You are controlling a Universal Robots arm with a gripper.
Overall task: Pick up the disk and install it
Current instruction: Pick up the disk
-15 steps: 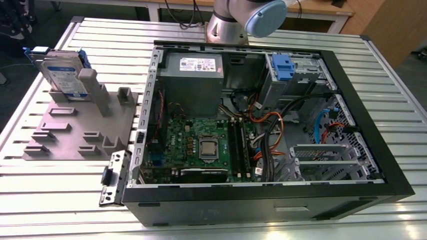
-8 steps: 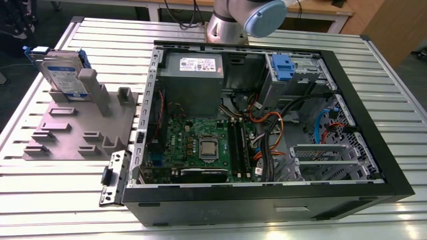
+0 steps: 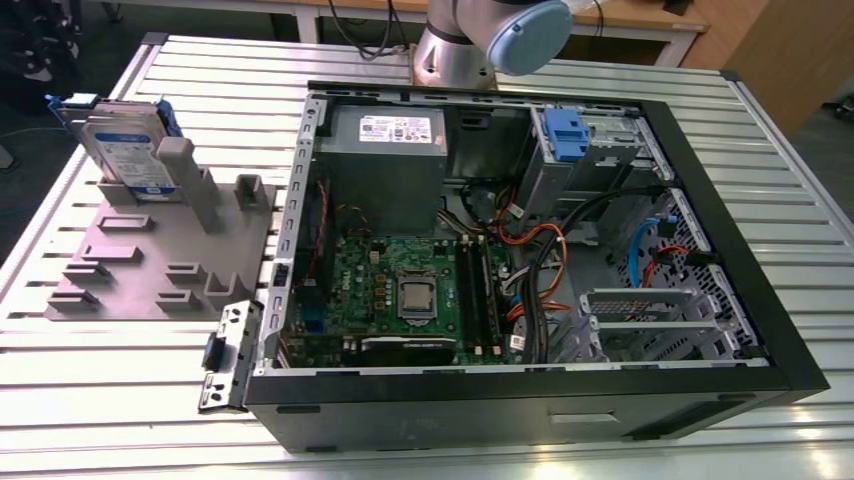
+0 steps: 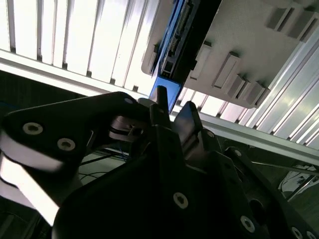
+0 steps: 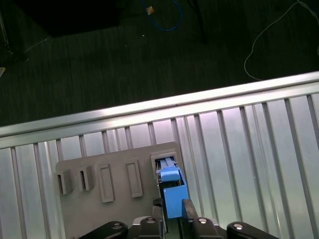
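Note:
The disk stands on edge in a slot of the grey holder plate at the exterior view's left, with its white and blue label facing out and blue rails along its sides. In both wrist views my gripper is lined up with the disk's blue tab. Its two dark fingers stand apart, one on each side of the tab, with a gap showing between them. I see nothing held.
An open computer case lies at the exterior view's right, with a motherboard, cables, a grey power-supply box and a blue latch on a metal cage. The ribbed metal table ends near the holder, with dark floor beyond.

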